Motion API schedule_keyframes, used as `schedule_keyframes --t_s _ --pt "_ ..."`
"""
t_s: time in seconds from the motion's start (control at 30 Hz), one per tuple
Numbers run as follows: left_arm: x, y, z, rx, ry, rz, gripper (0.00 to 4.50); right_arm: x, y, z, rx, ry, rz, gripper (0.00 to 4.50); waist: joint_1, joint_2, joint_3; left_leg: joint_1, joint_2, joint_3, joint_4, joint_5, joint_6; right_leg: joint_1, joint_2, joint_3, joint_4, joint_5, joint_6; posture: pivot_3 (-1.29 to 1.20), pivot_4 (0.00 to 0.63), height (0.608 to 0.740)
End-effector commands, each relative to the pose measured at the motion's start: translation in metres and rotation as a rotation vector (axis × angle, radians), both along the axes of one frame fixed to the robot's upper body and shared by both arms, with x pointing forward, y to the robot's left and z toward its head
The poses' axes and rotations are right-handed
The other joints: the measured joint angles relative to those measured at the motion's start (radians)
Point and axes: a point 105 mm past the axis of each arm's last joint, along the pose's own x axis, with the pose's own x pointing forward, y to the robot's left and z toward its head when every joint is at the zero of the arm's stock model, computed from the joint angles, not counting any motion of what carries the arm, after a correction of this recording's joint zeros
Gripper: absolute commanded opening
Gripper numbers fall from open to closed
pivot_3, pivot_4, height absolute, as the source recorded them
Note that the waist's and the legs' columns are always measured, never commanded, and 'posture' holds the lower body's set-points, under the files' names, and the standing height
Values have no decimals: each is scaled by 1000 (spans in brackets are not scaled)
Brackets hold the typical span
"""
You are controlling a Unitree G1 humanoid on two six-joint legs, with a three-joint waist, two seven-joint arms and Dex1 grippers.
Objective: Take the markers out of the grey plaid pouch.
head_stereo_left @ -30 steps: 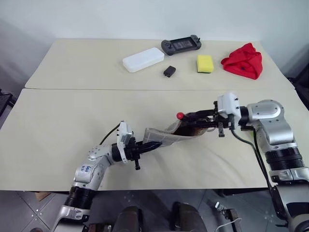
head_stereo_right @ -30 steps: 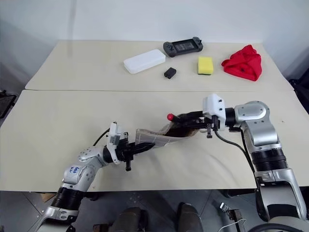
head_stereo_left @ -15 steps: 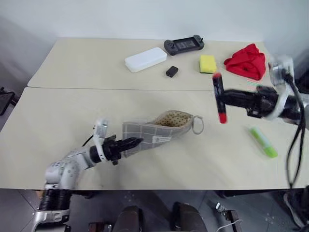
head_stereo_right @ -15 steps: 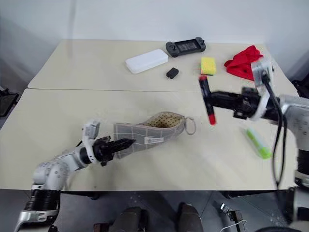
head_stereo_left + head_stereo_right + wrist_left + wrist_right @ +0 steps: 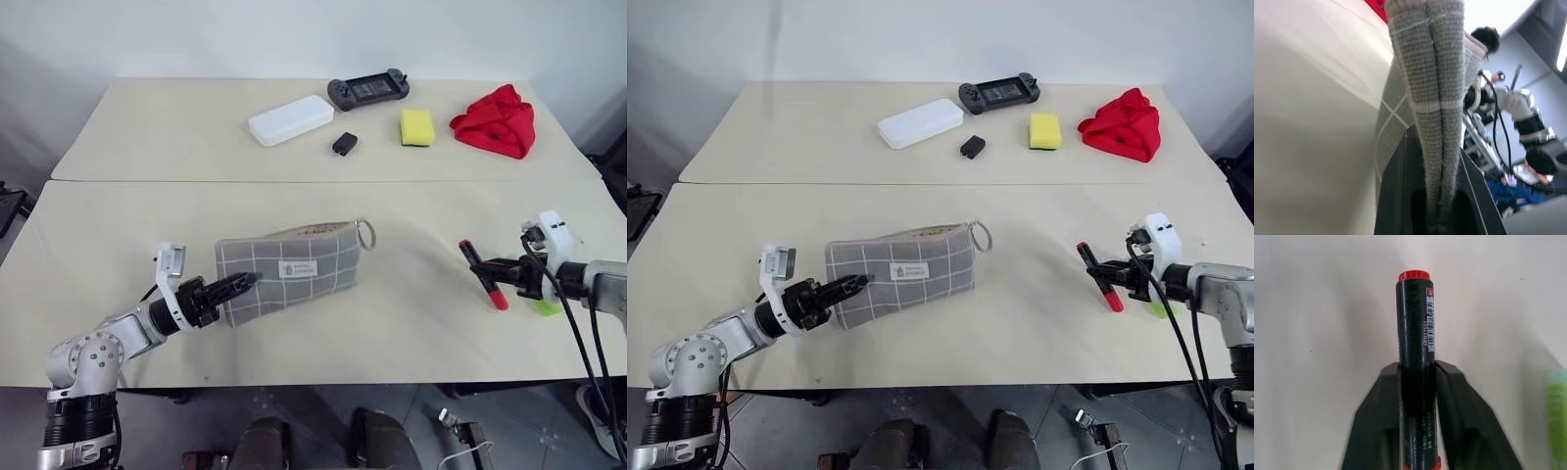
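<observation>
Left gripper (image 5: 243, 282) clamped tight on the 9 o'clock end of the grey plaid pouch (image 5: 289, 275), now standing on edge on the near table (image 5: 118, 245) rather than sagging in the air between both arms as a second ago. Right gripper (image 5: 509, 275) swung out from the pouch mouth toward 3 o'clock, fingers pinching the black marker with red ends (image 5: 483, 274) low over the table. Green highlighter (image 5: 546, 307) lying just beside it, already there a second ago.

Green marker (image 5: 547, 307): mostly hidden behind the right gripper (image 5: 487, 265) near the table's right edge.
Pouch label (image 5: 297, 269): print too small to read.
Pouch interior: contents hidden.
</observation>
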Motion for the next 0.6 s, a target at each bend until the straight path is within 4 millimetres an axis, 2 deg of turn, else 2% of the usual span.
schedule_keyframes --t_s 0.03,0.13,0.23,0.27,0.33,0.37,0.43,0.47,0.6 --pt "2 21 12 -84 25 123 0 6 0 41 -28 -295 76 2477 -1 0 0 0 0 0 0 0 0 0 0 0 0 0 0 0 150 740" --pt "3 40 11 -119 63 249 0 -2 14 51 54 -379 167 3476 -1 0 0 0 0 0 0 0 0 0 0 0 0 0 0 0 150 740" --pt "6 71 9 -170 96 463 0 -14 40 62 88 -567 307 4420 0 -1 0 0 1 -2 -1 0 0 1 0 -1 -1 0 0 0 150 740" --pt "6 77 8 -182 107 512 0 -17 46 62 85 -607 333 4468 0 -1 0 0 1 -2 -1 0 0 1 0 -1 -1 0 0 0 150 740" --pt "0 100 4 -259 140 678 0 -39 88 54 149 -634 571 4468 -1 -1 0 1 1 -2 0 0 0 1 0 0 -1 0 0 0 150 740" --pt "-3 106 2 -287 158 726 0 -48 101 53 168 -655 648 4468 -2 -1 0 1 2 -2 0 0 0 1 0 1 0 0 0 0 150 740" --pt "-8 114 -6 -315 210 799 541 -58 118 43 159 -671 746 4500 -3 -1 0 2 4 -2 -1 0 -1 1 0 2 0 0 0 0 150 740" --pt "-11 117 -8 -321 226 827 667 -59 124 38 168 -670 763 4500 -2 -1 0 2 4 -2 -1 0 -1 1 0 1 0 0 0 0 150 740" --pt "-17 128 -15 -307 272 914 1875 -62 133 25 162 -680 810 4500 11 -2 0 2 2 -3 1 -1 0 1 -1 2 1 0 0 0 150 740"
